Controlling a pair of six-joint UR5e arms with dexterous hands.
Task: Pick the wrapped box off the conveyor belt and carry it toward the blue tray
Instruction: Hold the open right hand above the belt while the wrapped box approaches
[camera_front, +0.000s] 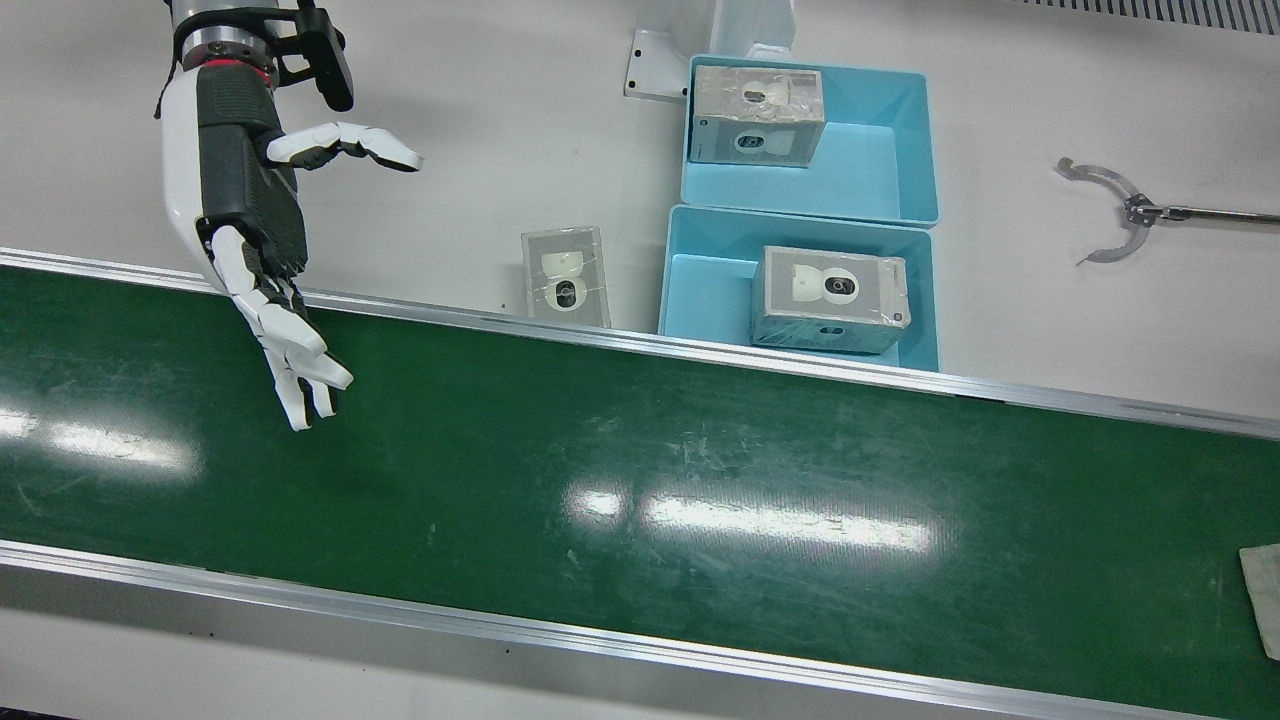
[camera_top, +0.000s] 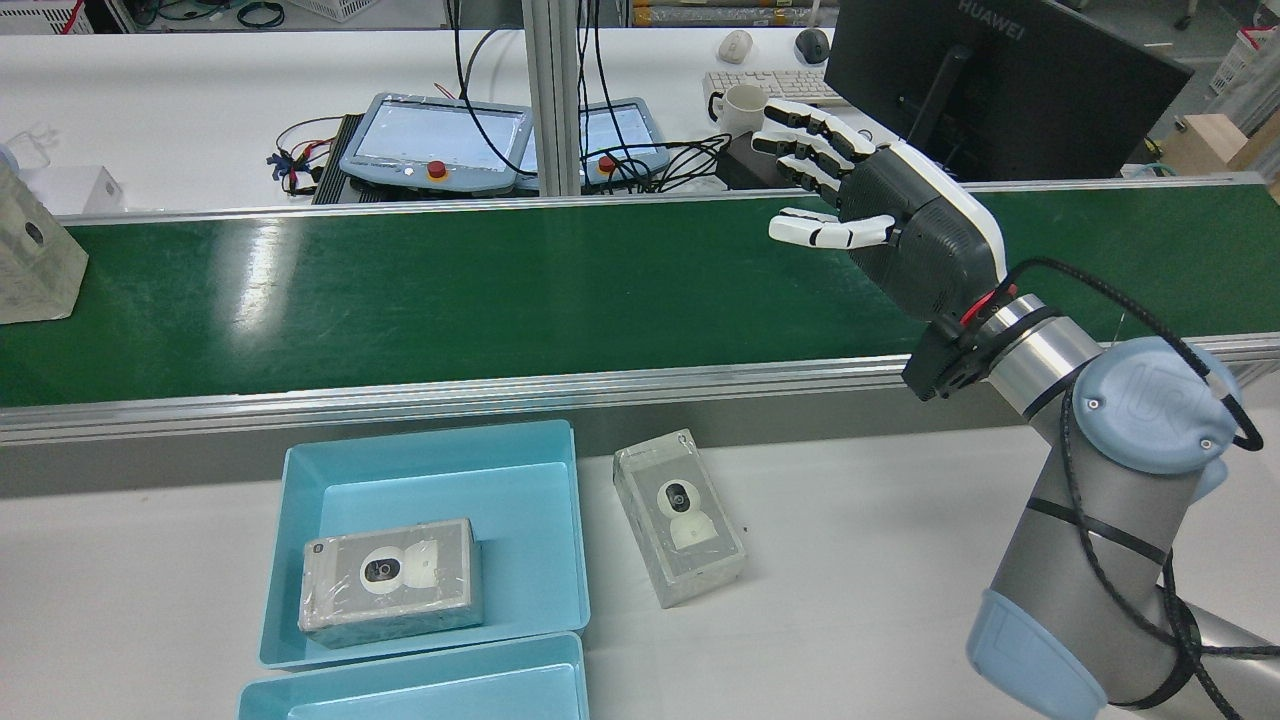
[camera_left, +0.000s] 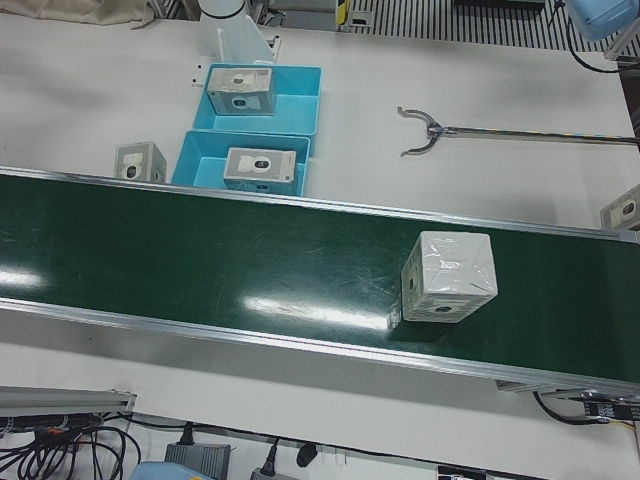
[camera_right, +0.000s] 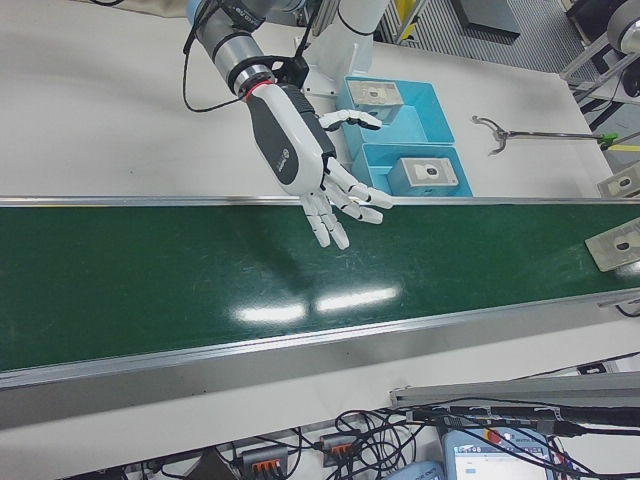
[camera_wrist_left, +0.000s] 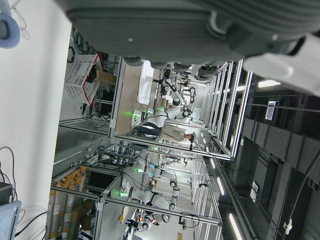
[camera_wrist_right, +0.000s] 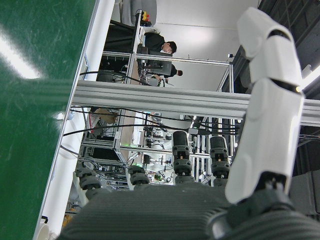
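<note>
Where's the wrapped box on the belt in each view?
Front view: wrapped box at right edge, cropped.
Rear view: box far left.
Left-front view: box right of centre.
Right-front view: box right edge.
Hand views: absent.
Shared landmark: green belt.

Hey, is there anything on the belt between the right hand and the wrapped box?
Nothing visible. The right hand hovers open over the bare green belt, and the box sits at the belt's far end, with only empty belt between.
</note>
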